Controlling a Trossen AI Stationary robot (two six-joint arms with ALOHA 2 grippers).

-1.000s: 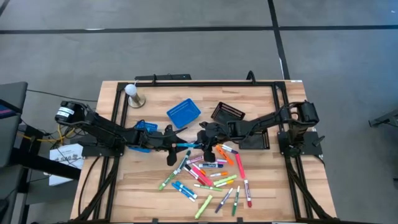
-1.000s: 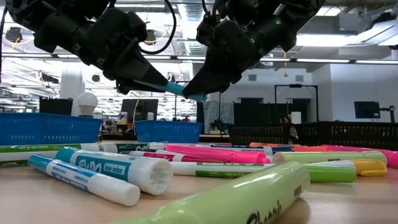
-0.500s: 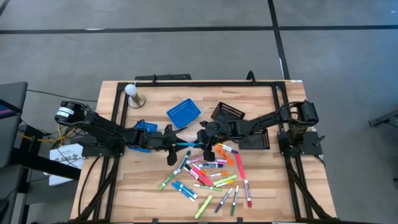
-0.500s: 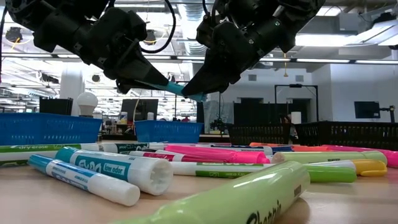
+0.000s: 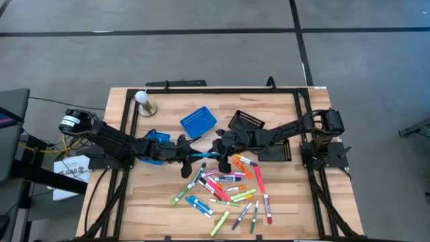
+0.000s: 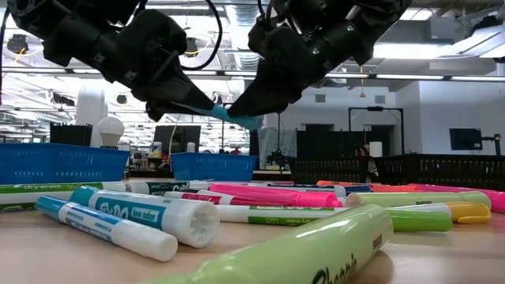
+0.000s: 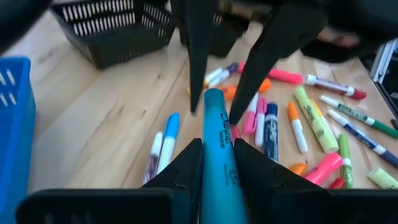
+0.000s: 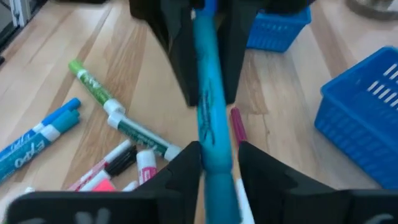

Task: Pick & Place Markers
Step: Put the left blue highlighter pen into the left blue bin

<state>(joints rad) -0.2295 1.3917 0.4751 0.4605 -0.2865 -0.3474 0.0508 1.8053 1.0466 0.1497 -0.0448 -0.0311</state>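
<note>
Above the table, the left gripper's fingers seemingly grip one teal marker (image 6: pixel 225 115); baskets' contents unclear.

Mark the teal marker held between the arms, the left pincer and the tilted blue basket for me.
teal marker (image 6: pixel 225 114), low view, on its barrel between both arms.
left pincer (image 7: pixel 217 163), left wrist view, midway between its fingertips.
tilted blue basket (image 5: pixel 198 122), high view, on its mesh floor.

Grey floor (image 5: pixel 201 54) all around the wooden table (image 5: pixel 168 215), dark seams crossing it at twelve o'clock. Beyond, ceiling strip lights (image 6: pixel 410 76) glow, a dark wall screen (image 6: pixel 465 139) at three o'clock.
</note>
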